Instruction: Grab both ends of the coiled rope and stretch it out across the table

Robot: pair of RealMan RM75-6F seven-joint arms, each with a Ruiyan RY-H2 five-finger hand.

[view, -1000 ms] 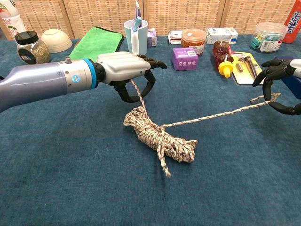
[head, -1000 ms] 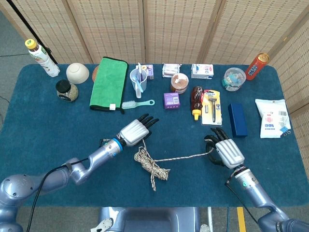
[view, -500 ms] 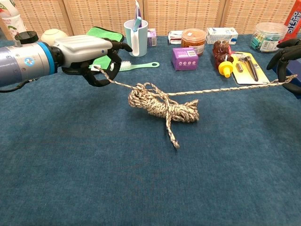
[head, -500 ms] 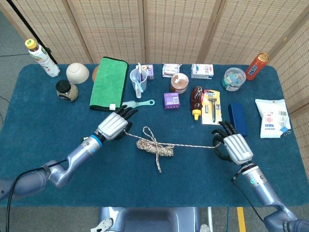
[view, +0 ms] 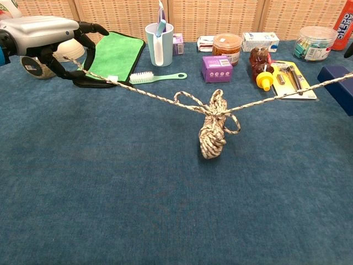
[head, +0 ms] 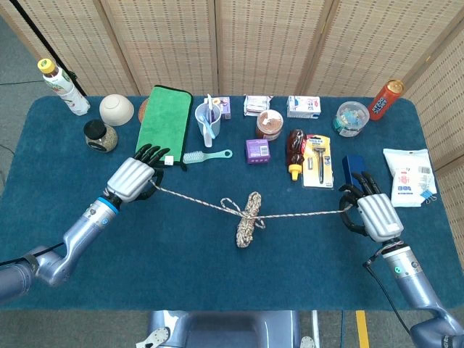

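Observation:
The speckled rope [head: 250, 214] [view: 212, 124] runs taut across the blue table, with a small coiled bundle still hanging at its middle. My left hand [head: 134, 176] [view: 47, 34] grips the rope's left end near the green towel. My right hand [head: 373, 212] holds the right end near the navy box; in the chest view that hand is out of frame and only the rope runs off the right edge.
Along the back stand a green towel [head: 163, 123], a cup with toothbrushes [head: 208, 123], a teal brush [head: 206, 155], a purple box [head: 257, 150], jars, a sauce bottle [head: 295, 151], a razor pack [head: 317, 160], a navy box [head: 355, 174] and a white packet [head: 409, 176].
Both hands have moved apart, left hand leftward and right hand rightward. The rope has pulled tighter and the coil has turned.

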